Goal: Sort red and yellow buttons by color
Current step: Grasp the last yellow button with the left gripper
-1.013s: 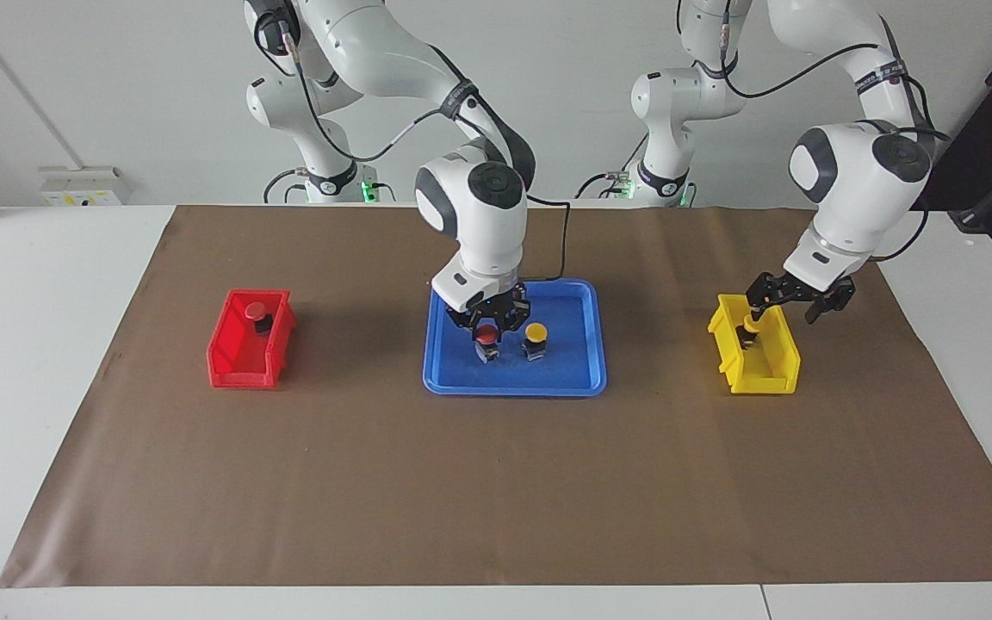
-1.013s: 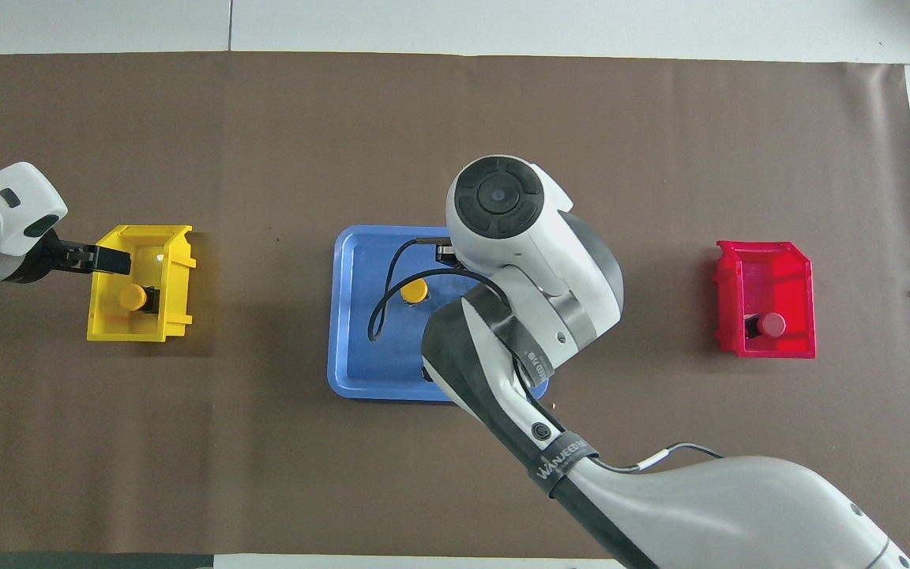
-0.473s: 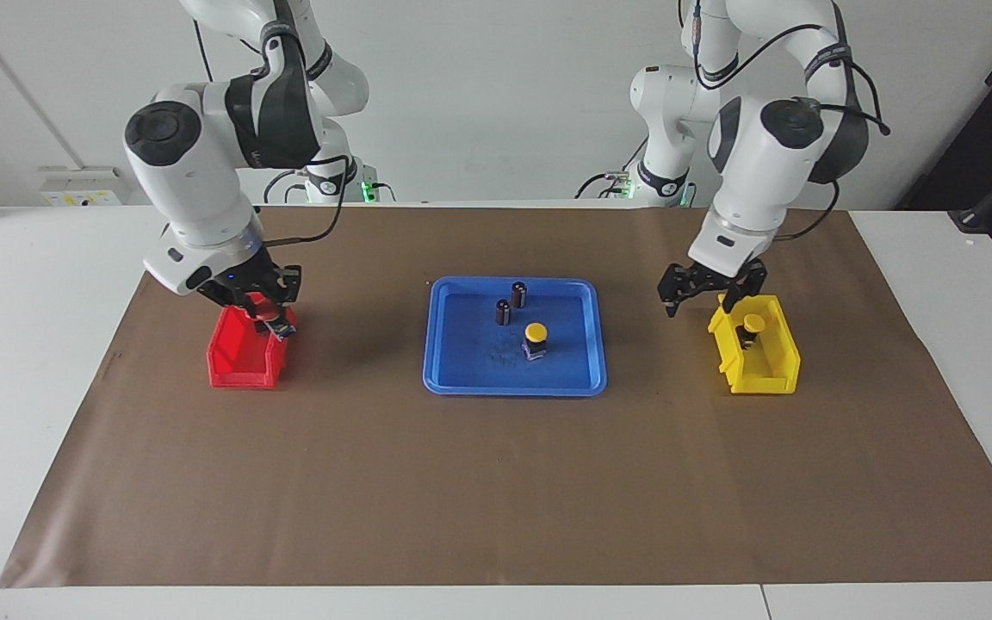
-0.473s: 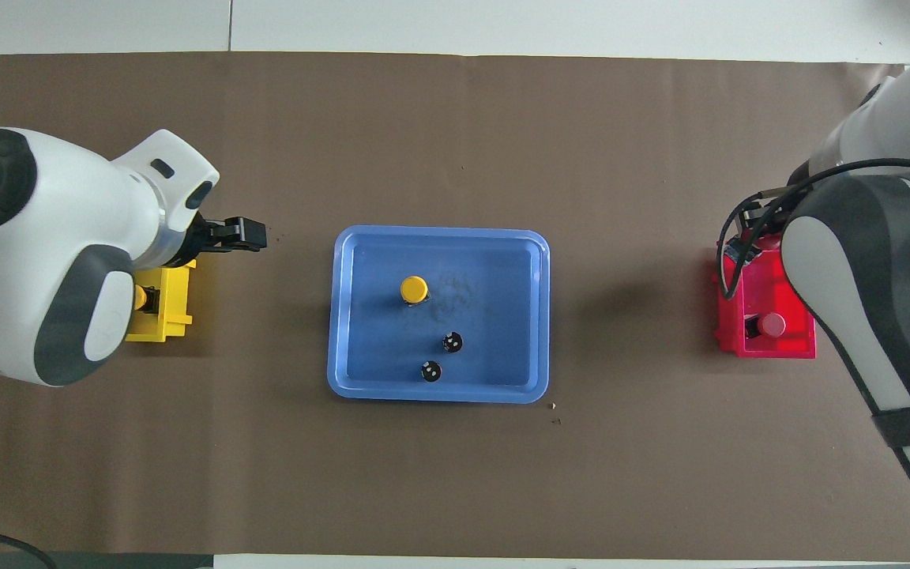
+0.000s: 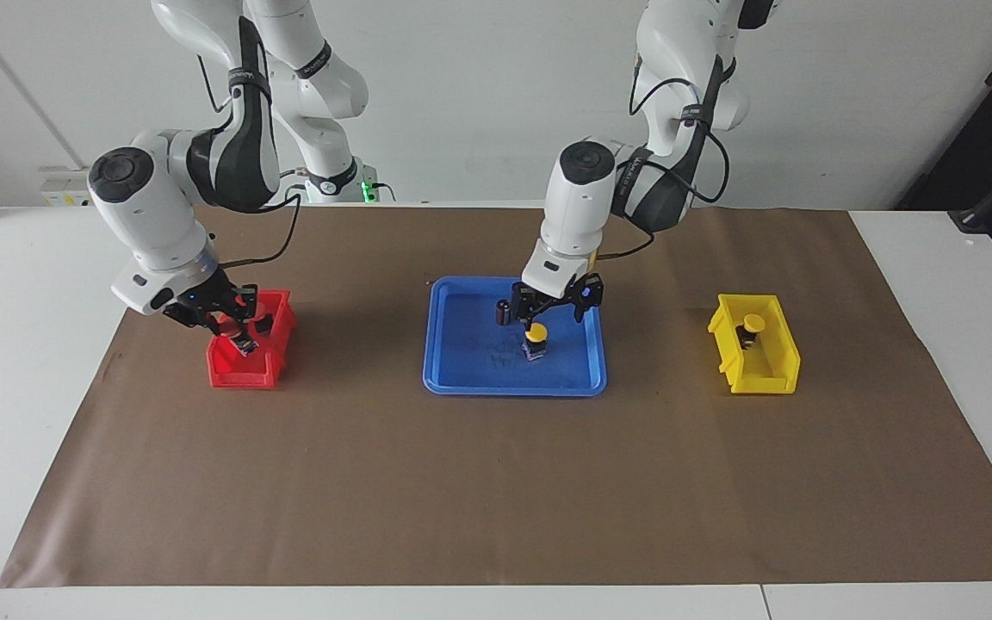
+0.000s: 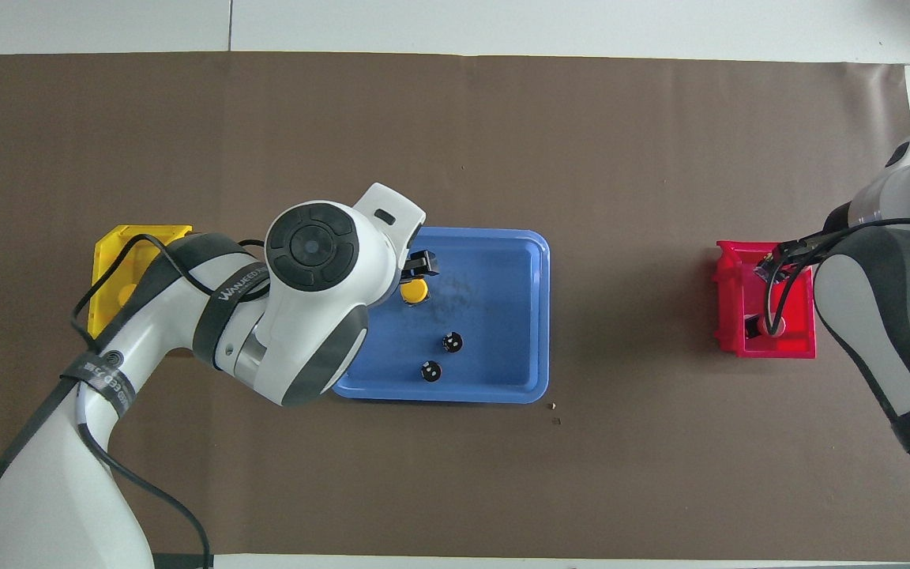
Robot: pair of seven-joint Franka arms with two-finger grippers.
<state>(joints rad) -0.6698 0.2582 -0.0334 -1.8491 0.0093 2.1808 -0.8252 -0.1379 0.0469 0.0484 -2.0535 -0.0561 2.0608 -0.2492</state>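
Left gripper spread over tray's yellow button for pickup; right gripper above red bin, fingers unreadable.

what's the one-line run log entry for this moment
left gripper: open over yellow button in blue tray | right gripper: over red bin | yellow bin: one button inside

On the desk, the tray holds one button and two capless cylinders nearer the robots, with one bin toward the right arm's end and another bin toward the left arm's end.
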